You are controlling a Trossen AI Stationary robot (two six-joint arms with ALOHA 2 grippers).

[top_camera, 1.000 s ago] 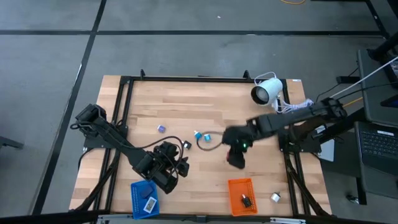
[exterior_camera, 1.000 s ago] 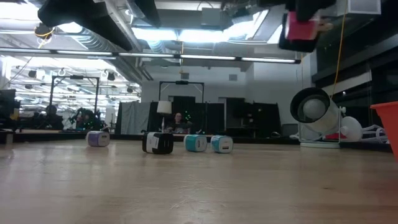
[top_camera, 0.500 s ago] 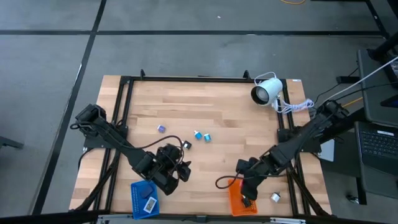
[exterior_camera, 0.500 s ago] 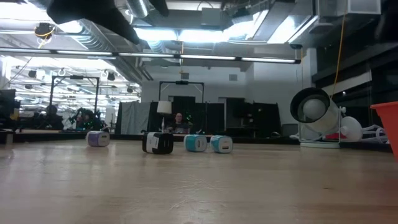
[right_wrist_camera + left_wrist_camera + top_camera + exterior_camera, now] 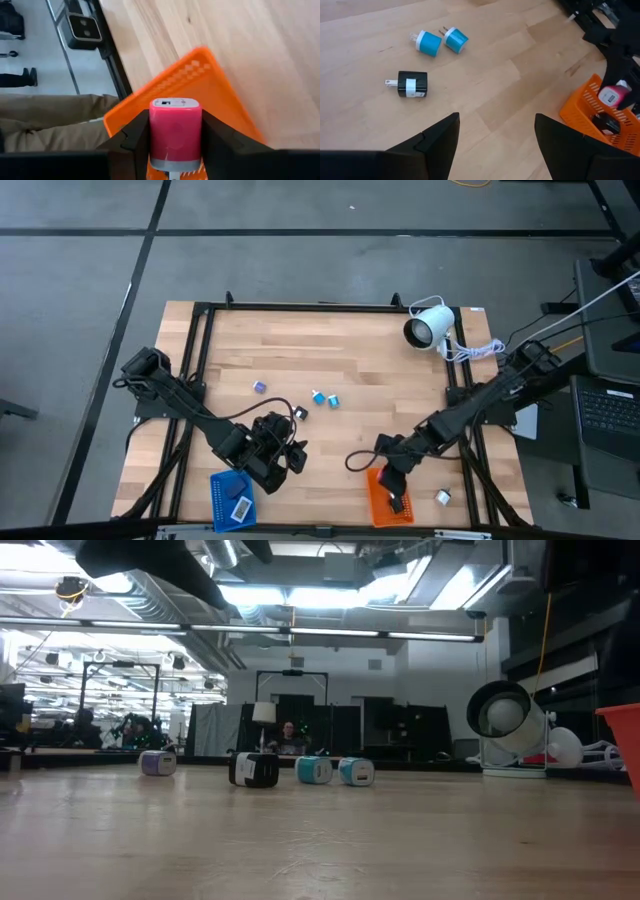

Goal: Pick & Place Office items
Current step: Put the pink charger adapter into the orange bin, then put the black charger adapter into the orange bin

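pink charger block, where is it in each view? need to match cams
High view: not discernible; the right claw hides it over the orange plastic tray.
Low view: not in it; only the tray's orange corner shows at the right edge.
Left wrist view: the pink rectangular charger block sits over the tray.
Right wrist view: the block is pinched between the claw's fingers.
Shared landmark: the orange tray.

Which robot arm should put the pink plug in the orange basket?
The right one. Its right gripper already holds the pink plug right above the orange basket. The left gripper is open and empty, over by the blue tray.
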